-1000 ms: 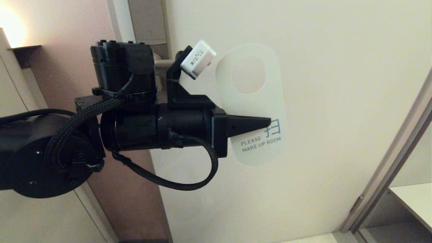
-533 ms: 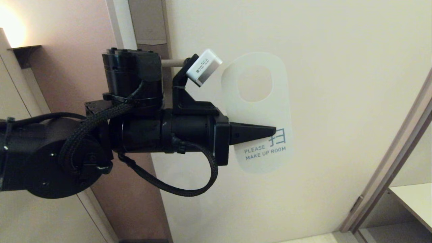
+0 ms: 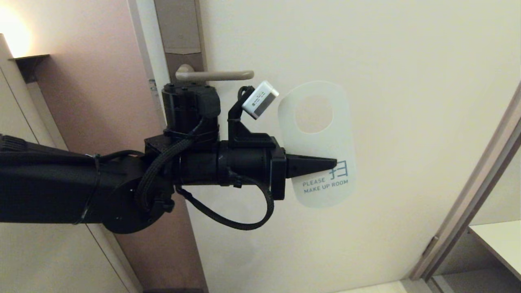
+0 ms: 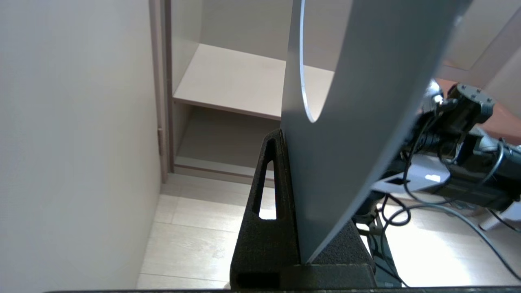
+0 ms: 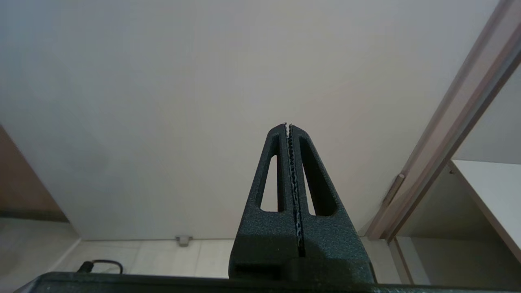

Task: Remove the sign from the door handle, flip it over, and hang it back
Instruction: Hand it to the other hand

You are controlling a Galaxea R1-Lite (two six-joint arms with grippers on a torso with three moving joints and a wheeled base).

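Left hand (image 3: 331, 163) clamped shut on the flat white rounded-oblong plastic sign (image 3: 317, 142), off and just below the slim beige-grey metal lever handle (image 3: 215, 75). Probably light, stiff, slippery: best gripped low. Right hand (image 5: 288, 126) closed, empty, parked.

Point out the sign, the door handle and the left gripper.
sign (image 3: 321, 142): head view, white face below the hole.
door handle (image 3: 220, 75): head view, mid-lever.
left gripper (image 3: 330, 163): head view, fingertips on the sign.

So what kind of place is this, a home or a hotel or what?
Probably a hotel room entrance. The left hand holds a "PLEASE MAKE UP ROOM" sign by a door with a door handle; built-in shelving stands alongside.
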